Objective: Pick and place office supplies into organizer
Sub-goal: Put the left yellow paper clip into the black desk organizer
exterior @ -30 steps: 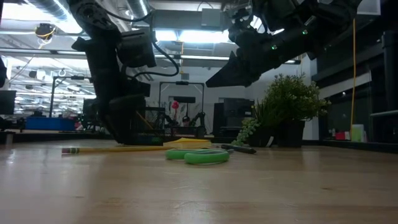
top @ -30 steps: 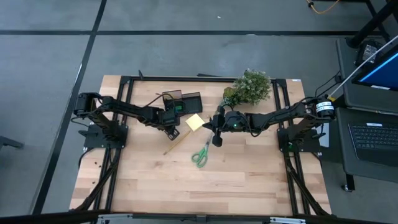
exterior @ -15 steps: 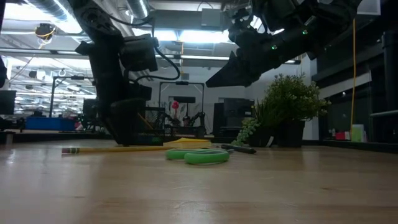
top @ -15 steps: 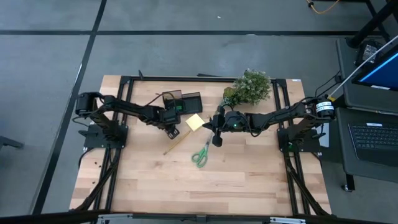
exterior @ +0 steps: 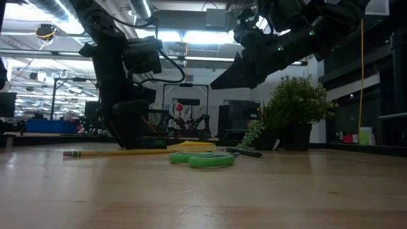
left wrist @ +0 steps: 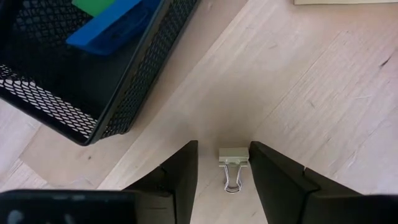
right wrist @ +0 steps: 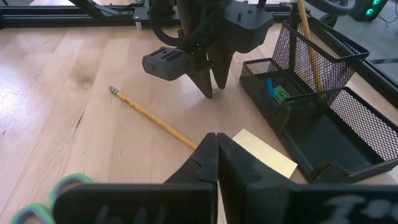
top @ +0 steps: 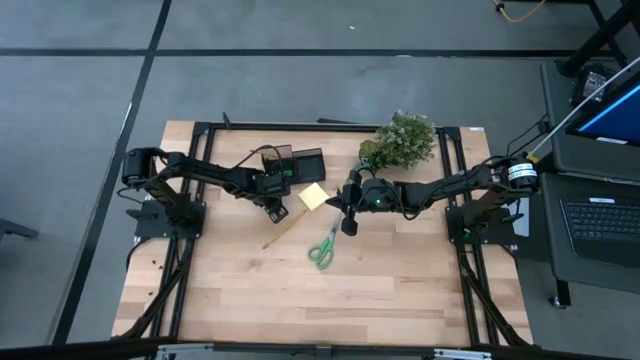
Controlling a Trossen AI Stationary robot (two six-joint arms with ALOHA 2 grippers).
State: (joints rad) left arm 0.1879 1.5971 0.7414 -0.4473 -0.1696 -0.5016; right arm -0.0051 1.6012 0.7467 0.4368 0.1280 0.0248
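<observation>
1. High view: left gripper point(top: 279, 211) sits low beside the black wire-mesh organizer point(top: 300, 162), near the wooden pencil point(top: 284, 229). Right gripper point(top: 347, 224) waits above the green-handled scissors point(top: 322, 248).
2. Low view: scissors point(exterior: 202, 158) and pencil point(exterior: 108, 152) lie flat on the table.
3. Left wrist view: open fingers point(left wrist: 183, 168) straddle a small silver binder clip point(left wrist: 232, 165). Centre on the clip body and descend fully before closing.
4. Right wrist view: right fingers point(right wrist: 208, 155) are closed, empty, near the yellow sticky-note pad point(right wrist: 265, 154).

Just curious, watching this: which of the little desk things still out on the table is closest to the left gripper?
The small metal binder clip: it lies right between the left gripper's open fingers, while the others lie farther off.
</observation>
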